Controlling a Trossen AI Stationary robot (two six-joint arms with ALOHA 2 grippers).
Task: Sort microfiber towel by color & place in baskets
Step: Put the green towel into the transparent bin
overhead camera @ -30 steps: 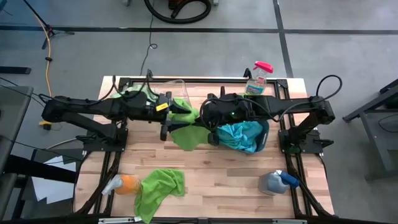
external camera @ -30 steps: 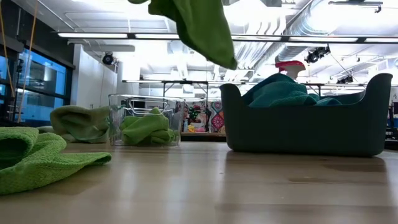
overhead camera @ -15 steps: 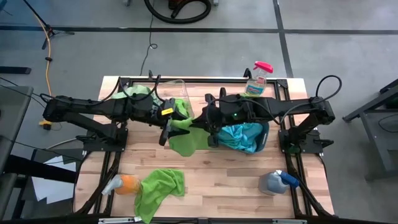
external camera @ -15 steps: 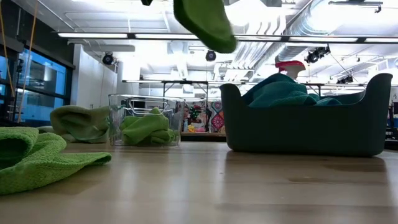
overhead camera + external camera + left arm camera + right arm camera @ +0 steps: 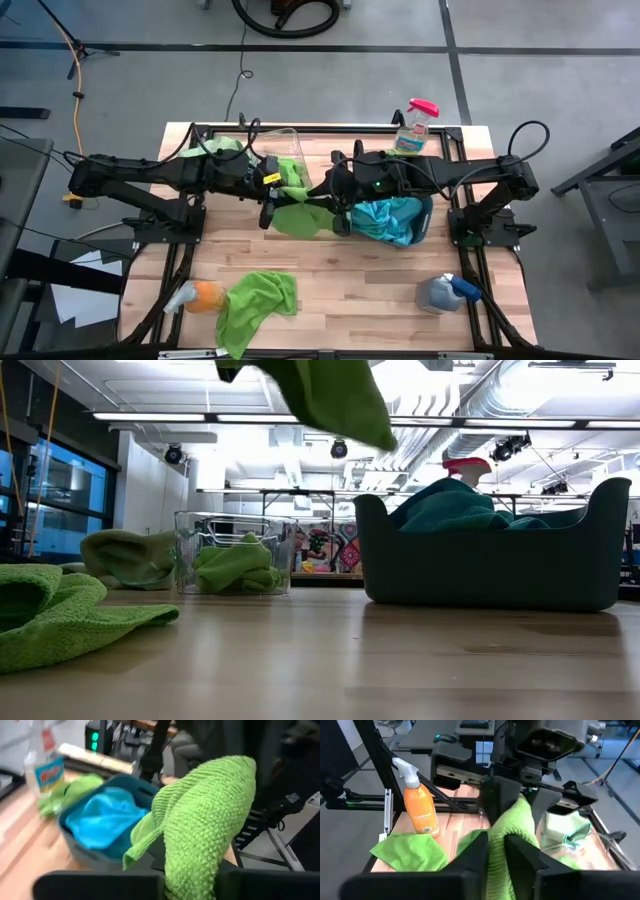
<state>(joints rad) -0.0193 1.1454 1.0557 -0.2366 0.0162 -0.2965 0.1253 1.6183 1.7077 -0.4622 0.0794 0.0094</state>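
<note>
Green towel (image 5: 300, 213) hangs pinched in both the left hand (image 5: 272, 197) and right hand (image 5: 333, 203).

My left gripper (image 5: 272, 192) and right gripper (image 5: 322, 192) meet mid-air above table (image 5: 350, 290) centre, arms stretched inward, both pinching green towel (image 5: 300, 215); right fingers (image 5: 520, 854) bracket cloth.

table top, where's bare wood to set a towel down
Free: the front strip of the table between the green towel and the blue spray bottle. Crowded: the back middle, where both grippers meet over a hanging green towel between the clear tub and the teal basket.
</note>
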